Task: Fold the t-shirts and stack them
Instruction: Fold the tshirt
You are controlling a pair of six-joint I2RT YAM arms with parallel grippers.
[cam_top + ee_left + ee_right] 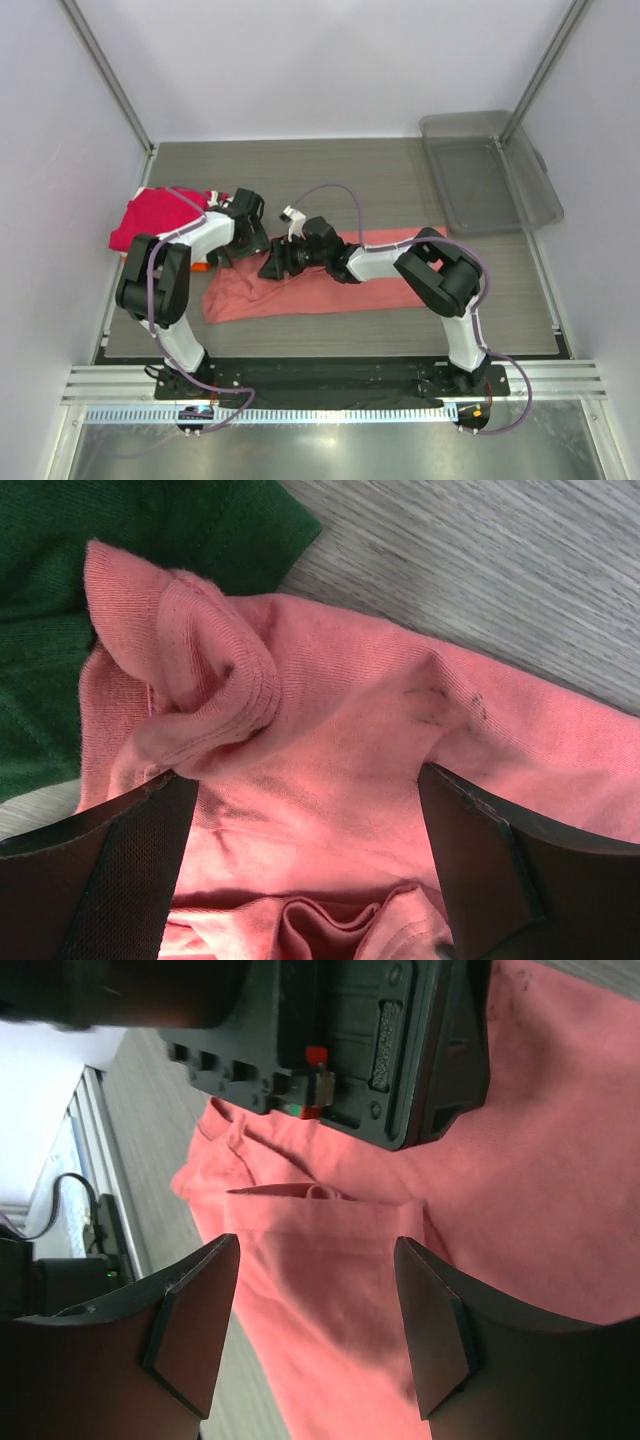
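A salmon-pink t-shirt [330, 285] lies stretched left to right across the table's middle. My left gripper [250, 243] is open low over its bunched left end; in the left wrist view [305, 810] pink cloth [340, 730] lies between the spread fingers [100, 870] and nothing is pinched. My right gripper [272, 264] is open just beside it, its fingers [190, 1320] spread over a folded pink edge [330, 1260]. A magenta-red shirt [150, 215] lies at the left. A dark green shirt [100, 540] lies under the pink sleeve. A bit of orange shirt [200, 263] peeks out by the left arm.
A clear grey plastic bin [490, 170] stands at the back right corner. The left gripper's black body [330, 1040] fills the top of the right wrist view, very close. Frame posts stand at the back corners. The table's left edge is near the magenta shirt.
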